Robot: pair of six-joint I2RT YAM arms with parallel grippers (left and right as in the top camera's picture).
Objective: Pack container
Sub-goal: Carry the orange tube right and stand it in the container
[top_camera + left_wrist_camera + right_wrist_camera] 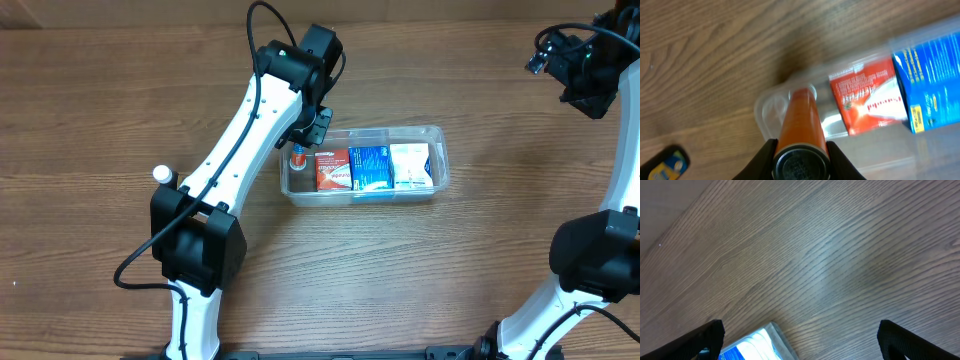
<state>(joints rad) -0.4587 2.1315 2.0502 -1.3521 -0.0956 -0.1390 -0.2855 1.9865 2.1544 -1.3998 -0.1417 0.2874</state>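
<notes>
While the left gripper (800,157) pinches the orange bottle (799,117) near its dark-capped end, nose down in the free left end of the container (443,165), the placing step looks to be in hand. A red box (333,170), blue box (369,168) and white box (411,165) fill the rest of the tub, mid-bench (120,90). Next comes a straight lowering beside the red box, then release. The right gripper (800,339), spread, hangs well apart.
</notes>
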